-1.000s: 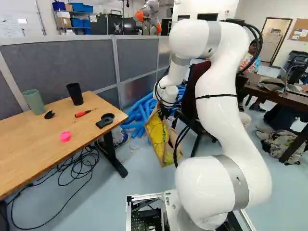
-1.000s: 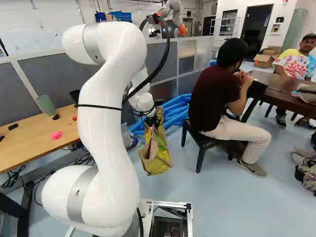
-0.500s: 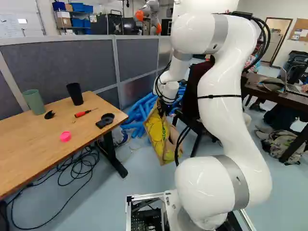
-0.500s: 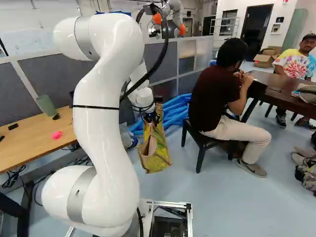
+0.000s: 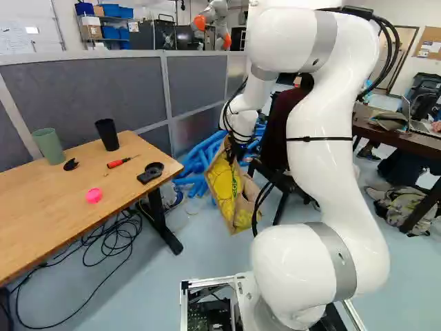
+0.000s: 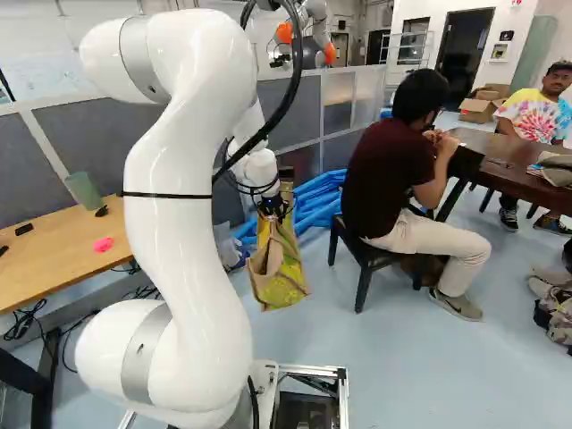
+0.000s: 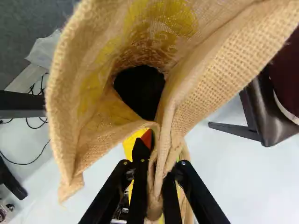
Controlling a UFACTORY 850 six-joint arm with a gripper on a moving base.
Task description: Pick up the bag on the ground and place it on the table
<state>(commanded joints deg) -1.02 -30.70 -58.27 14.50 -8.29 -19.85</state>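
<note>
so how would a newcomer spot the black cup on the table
Find the wooden table at the left of the left base view. Near its far edge stands a green cup. The black cup is the darker one to its right.

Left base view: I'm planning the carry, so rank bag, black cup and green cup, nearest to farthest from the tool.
1. Bag, held in the tool.
2. Black cup, on the table, left of the bag.
3. Green cup, same table, farther left.
</note>
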